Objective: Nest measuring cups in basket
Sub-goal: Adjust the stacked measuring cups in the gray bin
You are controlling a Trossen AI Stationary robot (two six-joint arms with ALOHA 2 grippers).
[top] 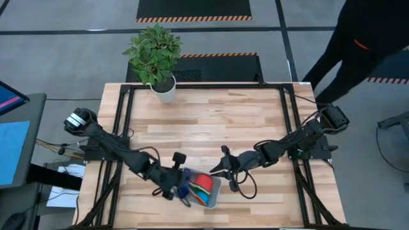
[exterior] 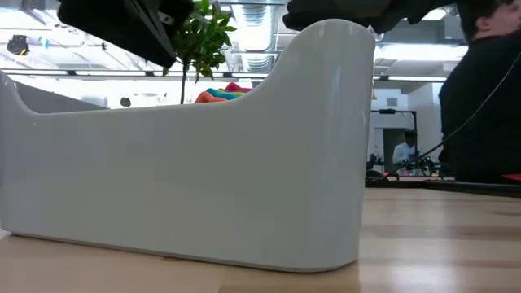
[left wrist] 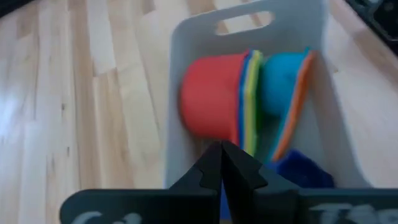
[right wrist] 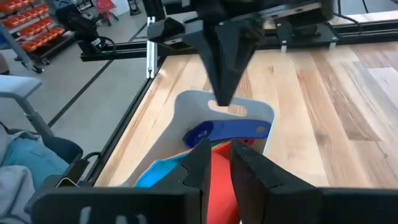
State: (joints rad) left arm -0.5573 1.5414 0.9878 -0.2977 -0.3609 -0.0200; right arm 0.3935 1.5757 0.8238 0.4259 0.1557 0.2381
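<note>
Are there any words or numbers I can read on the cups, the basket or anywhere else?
None can be read.
Measuring cups: no words or numbers show on them.
Basket: plain, no label visible.
Left gripper: pale marks on its dark body at the edge of the left wrist view, too blurred and cut off to read.
Shelves in the room: red items there, too small to read.

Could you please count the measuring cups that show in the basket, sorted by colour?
Red cup: 1
Yellow cup: 1
Green cup: 1
Light blue cup: 1
Orange cup: 1
Blue cups: 2
Total: 7 showing; any further cup nested underneath cannot be told.
</note>
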